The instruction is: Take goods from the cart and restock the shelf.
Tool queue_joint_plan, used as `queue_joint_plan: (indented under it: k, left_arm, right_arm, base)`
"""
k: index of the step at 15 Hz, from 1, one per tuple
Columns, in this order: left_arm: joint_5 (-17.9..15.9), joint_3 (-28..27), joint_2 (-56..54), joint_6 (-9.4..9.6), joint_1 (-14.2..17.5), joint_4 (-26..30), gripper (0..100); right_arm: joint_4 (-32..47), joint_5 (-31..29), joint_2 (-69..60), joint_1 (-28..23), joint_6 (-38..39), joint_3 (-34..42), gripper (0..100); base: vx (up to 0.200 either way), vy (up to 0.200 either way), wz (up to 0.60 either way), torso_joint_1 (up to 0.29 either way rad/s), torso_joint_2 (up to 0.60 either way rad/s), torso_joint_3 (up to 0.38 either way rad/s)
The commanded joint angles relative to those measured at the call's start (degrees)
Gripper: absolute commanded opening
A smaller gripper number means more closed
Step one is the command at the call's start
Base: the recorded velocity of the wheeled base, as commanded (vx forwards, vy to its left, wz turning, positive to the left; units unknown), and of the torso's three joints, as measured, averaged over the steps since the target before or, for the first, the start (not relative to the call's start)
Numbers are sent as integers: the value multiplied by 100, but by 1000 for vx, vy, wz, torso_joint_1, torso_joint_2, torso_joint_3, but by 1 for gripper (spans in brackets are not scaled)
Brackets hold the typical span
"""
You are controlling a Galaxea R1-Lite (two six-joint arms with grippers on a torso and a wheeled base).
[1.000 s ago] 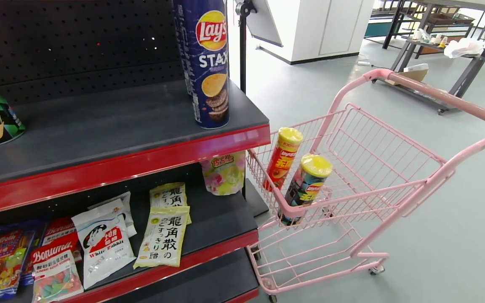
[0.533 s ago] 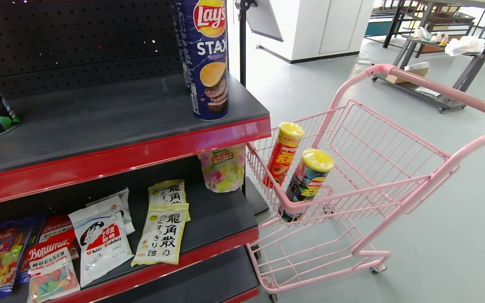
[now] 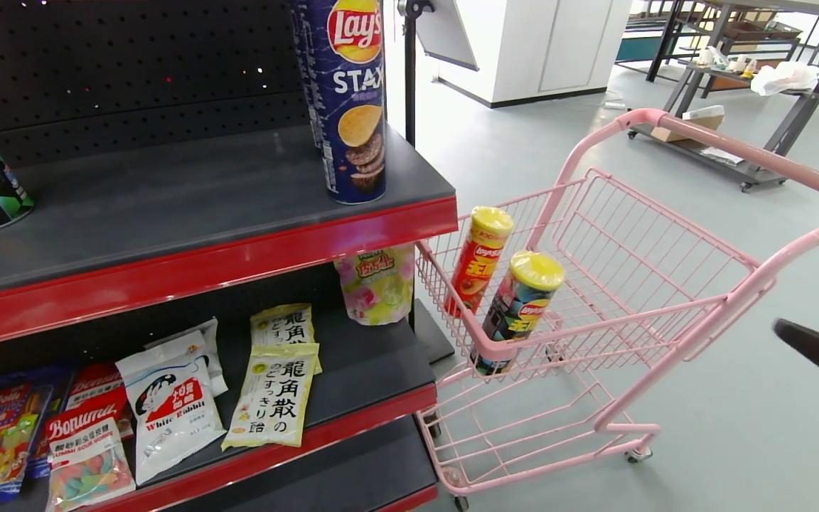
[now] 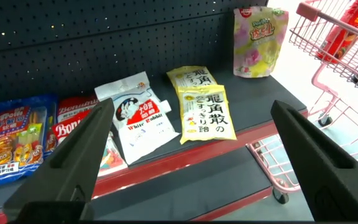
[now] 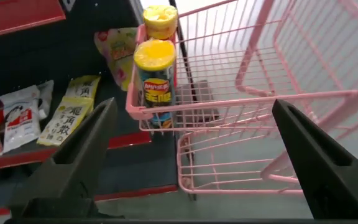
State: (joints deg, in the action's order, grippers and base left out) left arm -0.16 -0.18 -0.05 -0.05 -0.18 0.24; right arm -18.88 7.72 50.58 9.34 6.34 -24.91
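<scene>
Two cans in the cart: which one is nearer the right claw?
The dark can. Seen from the right claw, it stands in front of the red can, which is nearer the shelf.

I am looking at a pink cart (image 3: 736, 156). I am seeing a red can (image 3: 477, 263) and a dark can (image 3: 520, 313), both wearing yellow lids. The shelf (image 3: 168, 199) is showing a grey top and a shiny red edge. A tall can (image 3: 352, 107) is looking dark blue with pale swirls. The back wall (image 3: 132, 71) is showing black with rows of tiny dots. Two packets (image 3: 276, 402) are looking pale yellow with black letters.
</scene>
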Motion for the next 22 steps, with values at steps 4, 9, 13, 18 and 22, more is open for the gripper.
queue_joint_plan:
  k: [4,9,13,18,22]
  left_arm:
    - [-2,1,5,-4,1,2,100]
    - [-2,1,5,-4,1,2,100]
    - [-2,1,5,5,1,2,100]
    - [-11,1,5,5,1,2,100]
    - [-11,1,5,5,1,2,100]
  right_arm:
    - [-2357,292,3898,1044,131,-41,100]
    - [-3060,424,4733,1123,113,-366,100]
    - [-3104,459,5093,1105,131,-568,100]
    - [-3113,538,5647,1132,87,-1122,100]
    - [-3420,617,6157,1123,113,-1465,100]
  base:
    - [0,0,0,0,0,0]
    - [0,0,0,0,0,0]
    - [0,0,0,0,0,0]
    - [0,0,0,0,0,0]
    - [0,0,0,0,0,0]
